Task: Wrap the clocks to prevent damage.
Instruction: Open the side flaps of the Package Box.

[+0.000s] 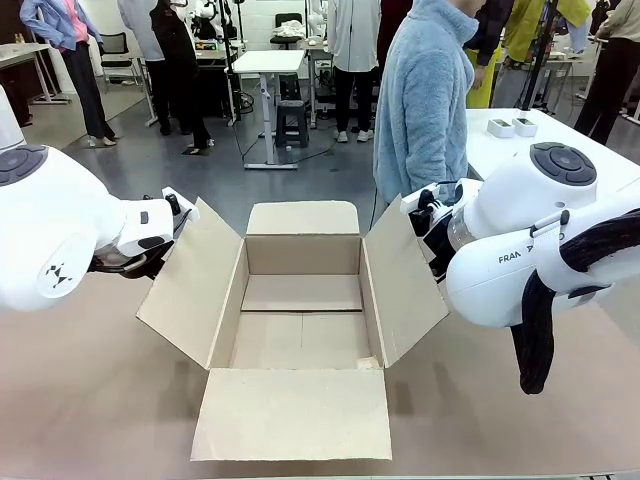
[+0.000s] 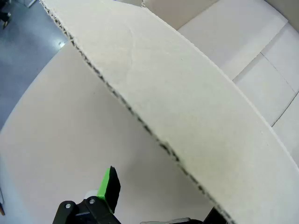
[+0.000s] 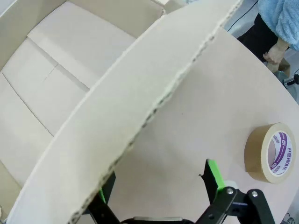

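Two grippers, both open, gripping nothing. My left gripper (image 2: 159, 198) sits at the outer edge of the cardboard box's (image 1: 300, 290) left flap. My right gripper (image 3: 160, 179) is at the right flap, one finger partly behind its edge. Box stands open on the worktop (image 1: 100, 400). Tape roll (image 3: 271, 153) lies flat near my right gripper. Cannot tell where the clocks are.

Cardboard box (image 1: 300, 255) wide open in the middle, left gripper (image 1: 178, 213) at its left flap, right gripper (image 1: 418, 208) at the right, person (image 1: 430, 100) standing beyond.
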`<state>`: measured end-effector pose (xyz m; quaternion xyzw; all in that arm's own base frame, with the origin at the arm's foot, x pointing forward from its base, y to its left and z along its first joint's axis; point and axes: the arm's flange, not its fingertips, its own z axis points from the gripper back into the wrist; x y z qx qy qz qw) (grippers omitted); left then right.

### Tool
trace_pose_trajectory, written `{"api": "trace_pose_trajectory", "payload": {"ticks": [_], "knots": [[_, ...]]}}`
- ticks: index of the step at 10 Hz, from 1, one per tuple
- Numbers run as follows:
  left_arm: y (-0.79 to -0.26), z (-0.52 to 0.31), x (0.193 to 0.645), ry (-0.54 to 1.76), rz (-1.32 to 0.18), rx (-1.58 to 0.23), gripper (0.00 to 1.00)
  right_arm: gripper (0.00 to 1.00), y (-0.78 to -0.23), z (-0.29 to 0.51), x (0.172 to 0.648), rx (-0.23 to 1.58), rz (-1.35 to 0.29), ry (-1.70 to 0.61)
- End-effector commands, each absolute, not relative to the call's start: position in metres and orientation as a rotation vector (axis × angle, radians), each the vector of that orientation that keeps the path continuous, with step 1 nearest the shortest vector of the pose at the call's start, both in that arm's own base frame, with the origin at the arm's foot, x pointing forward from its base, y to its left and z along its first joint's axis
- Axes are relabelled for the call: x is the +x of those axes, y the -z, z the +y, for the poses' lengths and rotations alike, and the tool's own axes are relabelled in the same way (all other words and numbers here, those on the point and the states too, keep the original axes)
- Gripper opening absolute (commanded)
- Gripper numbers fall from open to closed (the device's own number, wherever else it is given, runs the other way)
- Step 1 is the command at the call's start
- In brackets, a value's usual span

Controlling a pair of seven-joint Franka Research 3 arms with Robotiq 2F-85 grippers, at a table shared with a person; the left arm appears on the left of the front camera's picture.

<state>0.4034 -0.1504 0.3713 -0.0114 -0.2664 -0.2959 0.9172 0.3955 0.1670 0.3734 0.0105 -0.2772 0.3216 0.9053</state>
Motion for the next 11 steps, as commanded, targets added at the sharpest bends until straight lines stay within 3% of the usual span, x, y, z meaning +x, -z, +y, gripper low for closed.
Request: {"api": "trace_pose_trajectory", "payload": {"ticks": [1,6,8,11], "knots": [[-0.371,-0.150,0.403,0.609,-0.549,-0.023,1.00,1.00,-0.373,0.167,0.395,0.022,-0.573,-0.664],[-0.394,-0.115,0.404,0.607,-0.554,0.012,1.00,1.00,-0.397,0.146,0.400,0.023,-0.571,-0.556],[-0.438,-0.084,0.410,0.605,-0.561,0.037,1.00,1.00,-0.440,0.115,0.408,0.020,-0.546,-0.444],[-0.543,-0.085,0.403,0.709,-0.557,0.052,1.00,1.00,-0.558,0.140,0.370,-0.058,-0.580,-0.475]]}}
